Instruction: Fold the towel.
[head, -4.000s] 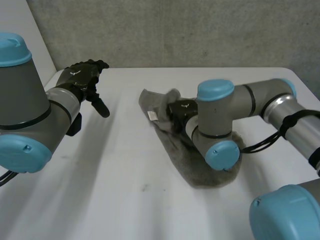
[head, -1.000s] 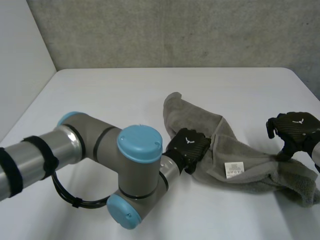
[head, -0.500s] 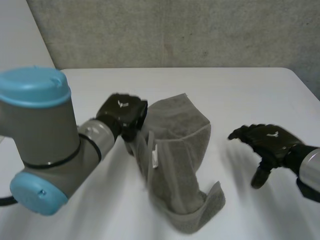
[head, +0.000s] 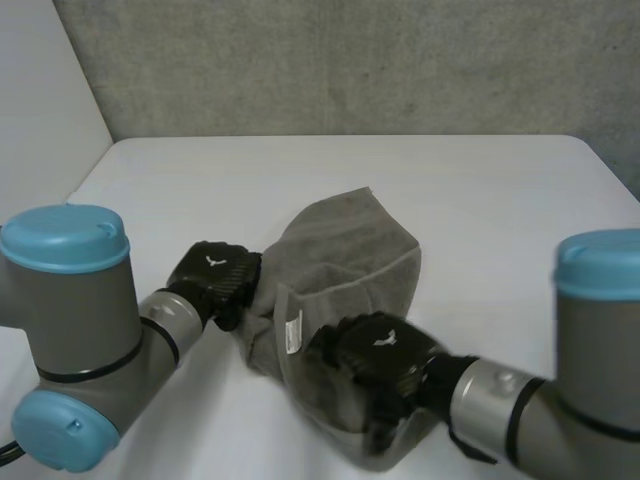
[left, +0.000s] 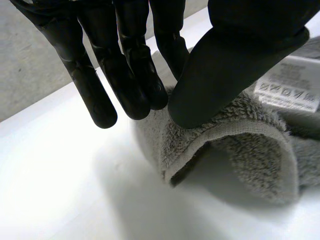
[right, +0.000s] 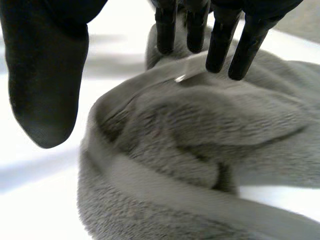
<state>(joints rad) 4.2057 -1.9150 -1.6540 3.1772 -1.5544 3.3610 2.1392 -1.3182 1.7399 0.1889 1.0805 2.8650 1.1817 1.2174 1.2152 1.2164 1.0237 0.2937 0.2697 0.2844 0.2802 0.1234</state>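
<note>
In the lower middle of the head view, the right hand (head: 375, 365) covers the near end of the towel (head: 345, 245). The left hand's (head: 212, 280) fingertips are hidden at the towel's left edge. The print on the label (head: 291, 332) is too small to read. The right arm (head: 595, 330) is cut off at the lower right corner.

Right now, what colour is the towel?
The towel is plain grey, with no pattern. The head view shows it best.

Plain grey towel (head: 350, 240), white label (head: 292, 331), black left hand (head: 215, 280), black right hand (head: 375, 365), white table (head: 480, 180), grey wall (head: 350, 60)
</note>
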